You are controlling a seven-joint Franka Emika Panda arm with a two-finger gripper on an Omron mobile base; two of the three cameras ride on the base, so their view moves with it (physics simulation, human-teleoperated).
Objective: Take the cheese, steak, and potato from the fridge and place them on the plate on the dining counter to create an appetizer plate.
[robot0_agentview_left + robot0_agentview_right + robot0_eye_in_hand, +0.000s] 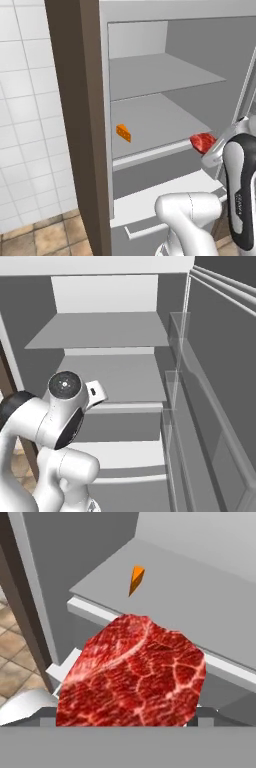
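The red steak (131, 672) looms large in the hand view, sitting between the jaws of my gripper (127, 714) and hiding the fingertips. It hangs just in front of the lip of the fridge's middle shelf (150, 120). From the left base view the steak (202, 142) sits at the shelf's right front corner with my gripper (212, 149) shut on it. The orange cheese (124, 133) wedge rests further left on the same shelf, and the cheese (136, 578) lies beyond the steak in the hand view. The potato, plate and dining counter are out of view.
The fridge (107, 331) stands open, with an upper shelf (160, 72) and a pale drawer (150, 202) below. Its door (220, 386) with clear bins stands on the right. A brown panel (82, 125) and a white tiled wall (25, 125) flank the left side.
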